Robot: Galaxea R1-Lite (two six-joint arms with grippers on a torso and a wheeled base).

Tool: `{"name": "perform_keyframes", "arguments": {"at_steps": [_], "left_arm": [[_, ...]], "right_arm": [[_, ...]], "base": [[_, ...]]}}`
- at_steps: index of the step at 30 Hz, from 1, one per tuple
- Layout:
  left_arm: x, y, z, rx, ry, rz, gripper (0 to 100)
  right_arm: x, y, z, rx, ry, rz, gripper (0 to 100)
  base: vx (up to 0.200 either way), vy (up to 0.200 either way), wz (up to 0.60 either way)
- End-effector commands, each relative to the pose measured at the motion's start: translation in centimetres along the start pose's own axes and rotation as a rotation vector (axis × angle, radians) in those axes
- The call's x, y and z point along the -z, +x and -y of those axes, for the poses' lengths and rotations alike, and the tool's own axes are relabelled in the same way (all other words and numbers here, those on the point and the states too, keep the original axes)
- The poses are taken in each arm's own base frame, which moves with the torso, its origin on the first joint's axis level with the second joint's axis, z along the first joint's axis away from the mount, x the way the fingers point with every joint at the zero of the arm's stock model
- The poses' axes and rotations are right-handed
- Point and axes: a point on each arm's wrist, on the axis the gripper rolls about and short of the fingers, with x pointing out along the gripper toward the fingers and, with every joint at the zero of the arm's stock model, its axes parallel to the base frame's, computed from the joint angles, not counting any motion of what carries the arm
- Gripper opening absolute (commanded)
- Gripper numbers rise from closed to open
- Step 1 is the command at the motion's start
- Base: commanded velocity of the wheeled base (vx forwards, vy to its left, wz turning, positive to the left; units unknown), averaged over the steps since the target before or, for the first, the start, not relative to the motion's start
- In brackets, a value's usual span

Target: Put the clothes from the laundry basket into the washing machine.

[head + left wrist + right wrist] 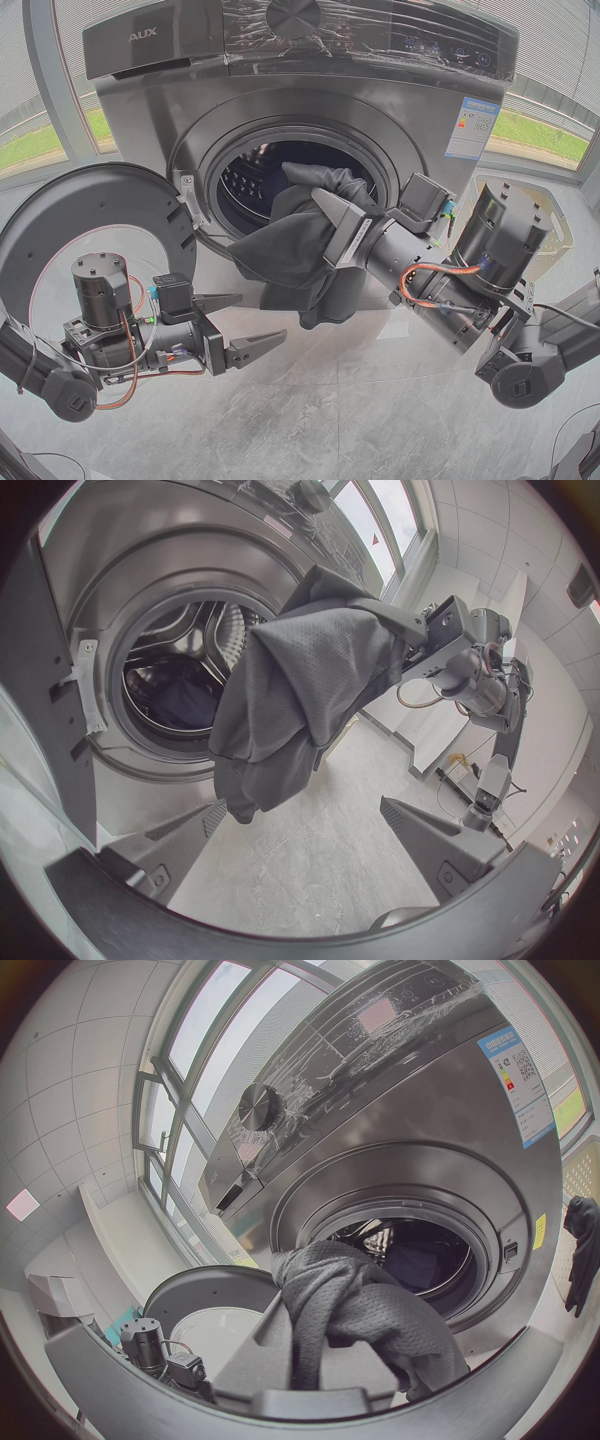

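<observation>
The grey washing machine (375, 106) stands in front of me, its round door (94, 206) swung wide to the left. My right gripper (331, 206) is shut on a dark grey mesh garment (294, 250) at the lower right rim of the drum opening (250, 181). The cloth hangs in the air in front of the drum opening. In the left wrist view the garment (306, 667) hangs from the right gripper (400, 627), and a dark piece of clothing (181, 705) lies inside the drum. My left gripper (262, 317) is open and holds nothing, low in front of the door.
The beige perforated laundry basket (550, 231) stands right of the machine, behind my right arm. Another dark garment (584, 1254) hangs over its edge. Grey tiled floor (312, 400) lies open before the machine. Windows run behind it.
</observation>
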Motion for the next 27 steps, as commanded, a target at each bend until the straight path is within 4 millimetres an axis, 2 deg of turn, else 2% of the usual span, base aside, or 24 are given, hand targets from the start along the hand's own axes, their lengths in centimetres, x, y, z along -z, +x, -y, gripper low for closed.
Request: {"name": "perform_keyframes", "arguments": {"at_steps": [1, 9, 22, 27], "left_arm": [[0.4, 1.3, -0.2, 0.014, -0.009, -0.018, 100], [0.1, 2.7, -0.7, 0.017, -0.014, -0.008, 100], [0.2, 4.0, 1.8, 0.105, -0.039, -0.002, 100], [0.6, 4.8, 1.7, 0.081, -0.049, -0.008, 100]], "right_arm": [[0.0, -0.1, -0.1, -0.002, 0.0, -0.003, 0], [0.1, -0.2, -0.2, -0.008, 0.002, -0.006, 0], [0.2, -0.1, -0.1, -0.009, 0.0, 0.005, 0], [0.2, -0.1, -0.1, -0.01, 0.001, 0.01, 0]], "base": [[0.0, 0.0, 0.0], [0.0, 0.0, 0.0], [0.0, 0.0, 0.0], [0.0, 0.0, 0.0]]}}
